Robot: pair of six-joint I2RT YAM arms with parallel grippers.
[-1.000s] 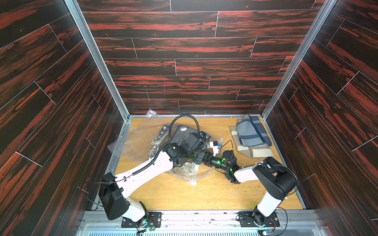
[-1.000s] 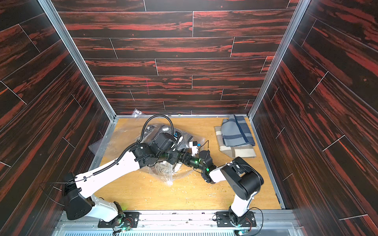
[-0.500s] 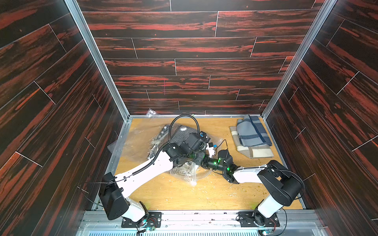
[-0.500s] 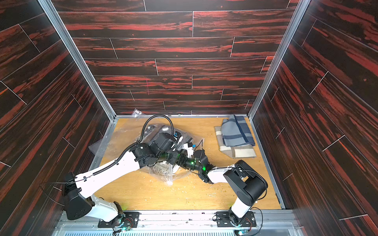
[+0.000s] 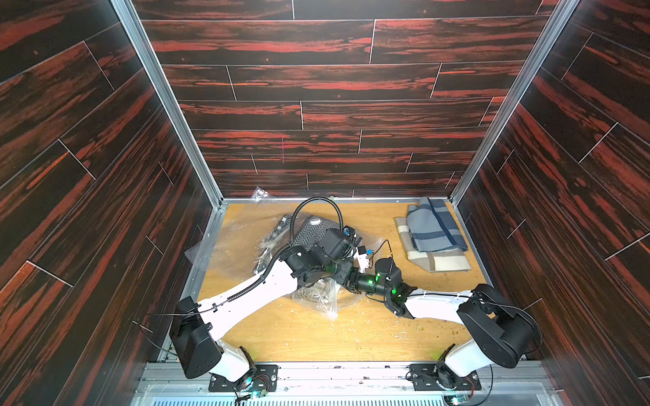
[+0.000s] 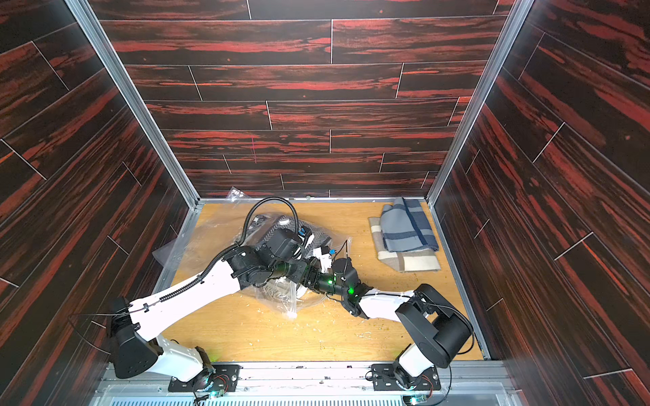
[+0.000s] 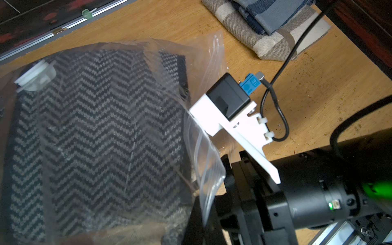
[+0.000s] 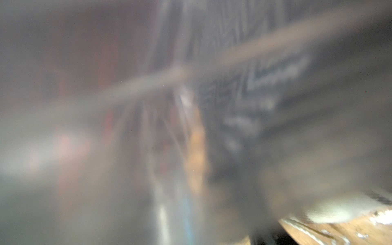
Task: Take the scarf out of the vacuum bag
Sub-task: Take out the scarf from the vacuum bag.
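One second on, my right gripper (image 5: pixel 352 281) has nosed against the vacuum bag (image 7: pixel 209 167) (spread: cannot tell); left gripper (image 5: pixel 336 276) pinches it, scarf (image 7: pixel 95 127) looks reachable.

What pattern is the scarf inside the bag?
Scarf: black-and-grey herringbone, clearest in the left wrist view.

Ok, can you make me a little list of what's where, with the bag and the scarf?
vacuum bag: crinkly clear plastic, on the wooden table
scarf: black-grey zigzag knit, inside the bag
valve: round, white, on the bag over the scarf
folded cloths: two, stacked, back right corner
right gripper: at the bag's mouth, jaws hidden
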